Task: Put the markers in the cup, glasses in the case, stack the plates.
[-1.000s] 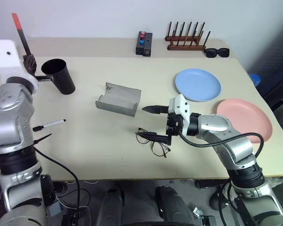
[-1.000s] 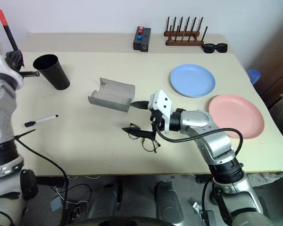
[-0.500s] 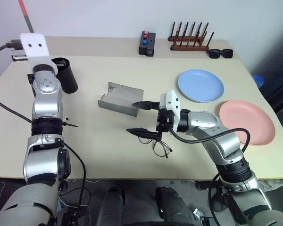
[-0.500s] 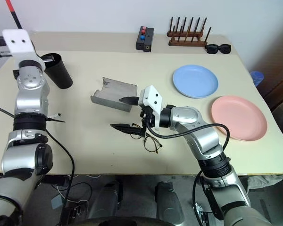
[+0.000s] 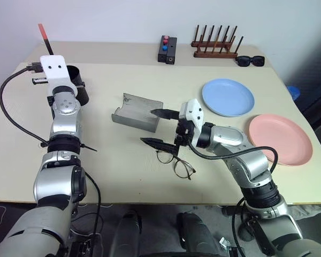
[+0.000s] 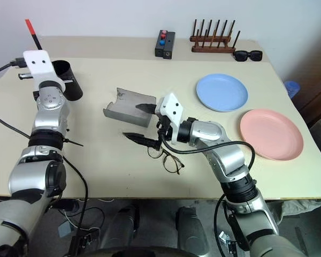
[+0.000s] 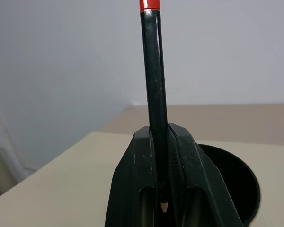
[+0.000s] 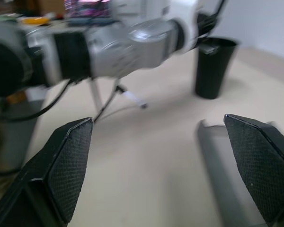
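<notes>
1. Marker (image 7: 154,90) sits clenched upright in my left pincer (image 7: 162,163), red cap uppermost, its body dark where the fingers pinch it; the pincer hangs just beside the rim of the black cup (image 5: 78,92) at the far left of the bench (image 5: 117,176)
2. Risk one: the marker's low end is not yet over the mouth as far as I can judge, so letting go now could drop it on the rim or outside, and it would roll across the bench
3. Risk two: the cup is tall and light-looking; a nudge from my wrist while lining up could tip it
4. Right pincer (image 5: 159,128) is spread wide and grasping nothing, hanging between the grey case (image 5: 135,113), which lies open, and the glasses (image 5: 175,163), which rest on the bench well below its lower finger
5. Risk three: the glasses are thin wire; closing on a lens or one arm could bend them or flick them away, though the lower finger is too high to drag them if I sweep sideways
6. Blue plate (image 5: 228,97) and pink plate (image 5: 280,138) lie apart on the right, not stacked; a second marker (image 6: 70,142) seems to lie half hidden behind my left arm, easy to knock when that arm pulls away
</notes>
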### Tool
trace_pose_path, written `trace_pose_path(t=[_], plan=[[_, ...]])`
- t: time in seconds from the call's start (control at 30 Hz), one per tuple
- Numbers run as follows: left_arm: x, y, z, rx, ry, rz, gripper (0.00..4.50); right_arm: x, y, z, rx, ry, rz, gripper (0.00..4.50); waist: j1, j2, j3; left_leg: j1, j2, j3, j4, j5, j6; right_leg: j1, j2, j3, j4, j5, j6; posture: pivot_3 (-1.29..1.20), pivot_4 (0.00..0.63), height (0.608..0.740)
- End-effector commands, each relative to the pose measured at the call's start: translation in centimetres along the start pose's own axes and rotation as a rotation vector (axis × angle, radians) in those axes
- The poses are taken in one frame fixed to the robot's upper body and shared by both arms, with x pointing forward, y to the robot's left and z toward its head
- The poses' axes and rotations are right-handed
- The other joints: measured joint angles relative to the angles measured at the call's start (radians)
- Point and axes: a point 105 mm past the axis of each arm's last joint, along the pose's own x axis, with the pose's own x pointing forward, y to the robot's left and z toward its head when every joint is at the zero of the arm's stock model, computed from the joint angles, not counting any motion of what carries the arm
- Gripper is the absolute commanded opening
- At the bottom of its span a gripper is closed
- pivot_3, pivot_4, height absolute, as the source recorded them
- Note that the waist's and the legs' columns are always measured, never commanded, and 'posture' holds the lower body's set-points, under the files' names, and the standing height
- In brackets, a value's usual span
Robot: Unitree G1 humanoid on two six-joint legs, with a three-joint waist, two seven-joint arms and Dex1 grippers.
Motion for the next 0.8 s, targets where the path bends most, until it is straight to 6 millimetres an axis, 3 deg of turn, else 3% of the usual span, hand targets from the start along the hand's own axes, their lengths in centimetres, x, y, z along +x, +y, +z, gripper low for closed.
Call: trace_pose_path(t=[0.03, 0.17, 0.53, 0.7, 0.8], plan=[[0.5, 0.1, 2.1, -0.019, -0.072, 0.011, 0.03, -0.3, -2.2, 1.6, -0.075, -0.045, -0.124, 4.50, 0.000, 0.000, 0.000, 0.000, 0.000, 0.000, 0.000, 0.000, 0.000, 0.000, 0.000, 0.000, 0.000, 0.000, 0.000, 0.00, 0.150, 0.740], [0.4, 0.0, 1.7, -0.020, -0.066, 0.010, 0.03, -0.5, -3.4, 1.3, -0.095, -0.033, -0.184, 4.50, -0.001, 0.000, 0.000, 0.000, 0.000, 0.000, -0.001, 0.000, 0.000, 0.000, 0.000, 0.000, 0.000, 0.000, 0.000, 0.00, 0.150, 0.740], [0.2, 0.0, 0.9, -0.036, -0.029, 0.008, 0.03, -0.2, -3.0, 1.4, -0.093, -0.050, -0.169, 4.50, -0.001, 0.000, 0.000, 0.000, 0.000, 0.000, -0.001, 0.000, 0.000, 0.000, 0.000, 0.000, 0.000, 0.000, 0.000, 0.00, 0.150, 0.740], [0.1, 0.2, 0.8, -0.038, -0.028, 0.023, 2.11, -0.2, -2.9, 1.4, -0.090, -0.049, -0.161, 4.50, -0.001, 0.000, 0.000, 0.000, 0.000, 0.000, -0.001, 0.000, 0.000, 0.000, 0.000, 0.000, 0.000, 0.000, 0.000, 0.00, 0.150, 0.740], [0.1, 0.2, 0.7, -0.042, -0.021, 0.024, 2.11, -0.3, -2.9, 1.3, -0.086, -0.048, -0.158, 4.50, -0.001, 0.000, 0.000, 0.000, 0.000, 0.000, -0.001, 0.000, 0.000, 0.000, 0.000, 0.000, 0.000, 0.000, 0.000, 0.00, 0.150, 0.740]])
